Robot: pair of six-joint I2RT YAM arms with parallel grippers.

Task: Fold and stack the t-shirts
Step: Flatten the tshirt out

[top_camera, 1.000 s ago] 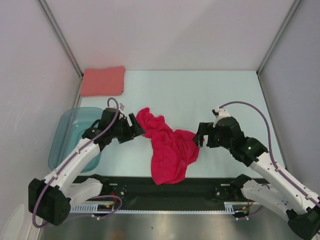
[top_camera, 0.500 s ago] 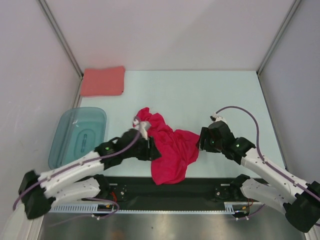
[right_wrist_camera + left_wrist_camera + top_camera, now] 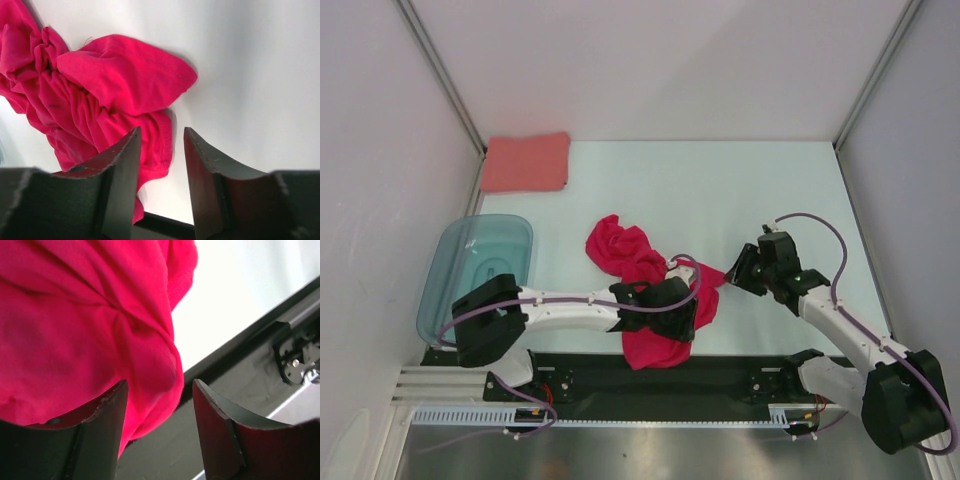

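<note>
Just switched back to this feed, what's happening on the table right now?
Both arms are on the crumpled crimson t-shirt near the table's front edge. The left pincer, jaws open, is over its near part. The right pincer, also open, is at its right-hand edge. Neither has clamped cloth yet. The salmon-pink t-shirt lies folded in the far left corner, and the teal tub sits at the left.
</note>
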